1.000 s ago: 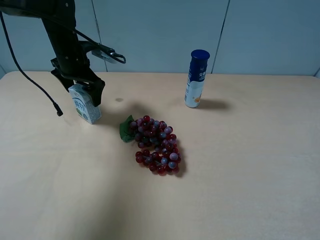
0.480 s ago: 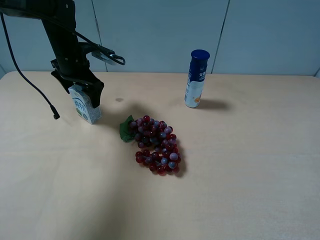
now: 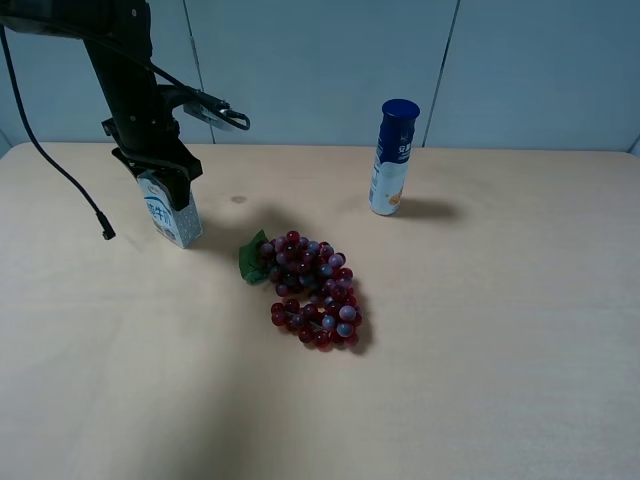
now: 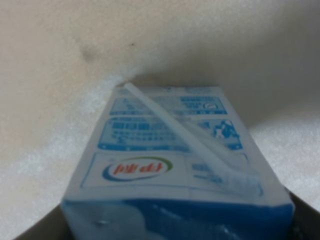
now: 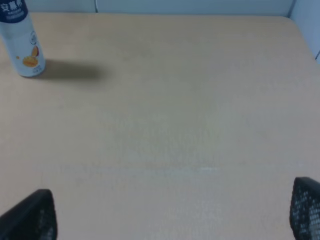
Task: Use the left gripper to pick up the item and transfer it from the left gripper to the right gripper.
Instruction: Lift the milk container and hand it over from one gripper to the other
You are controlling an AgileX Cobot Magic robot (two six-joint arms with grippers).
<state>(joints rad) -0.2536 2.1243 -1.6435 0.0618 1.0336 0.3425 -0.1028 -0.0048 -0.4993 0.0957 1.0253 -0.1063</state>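
Note:
The item, a small white carton point(image 3: 172, 218) with blue and green print, stands upright on the table at the left. My left gripper point(image 3: 160, 181) comes down from above, and its black fingers are shut on the carton's top. In the left wrist view the carton point(image 4: 170, 165) fills the lower middle of the frame, with dark finger edges at the lower corners. My right gripper point(image 5: 175, 217) is out of the exterior view. In the right wrist view its fingertips point(image 5: 35, 217) stand wide apart over bare table, open and empty.
A red grape bunch point(image 3: 312, 288) with a green leaf lies just right of the carton. A tall blue-capped tube point(image 3: 393, 160) stands at the back centre and shows in the right wrist view point(image 5: 22, 42). A loose black cable point(image 3: 50, 165) hangs left of the arm.
The left gripper's fingers, spread around the carton's top a second ago, have drawn in onto it. The carton, the grapes and the tube have not moved.

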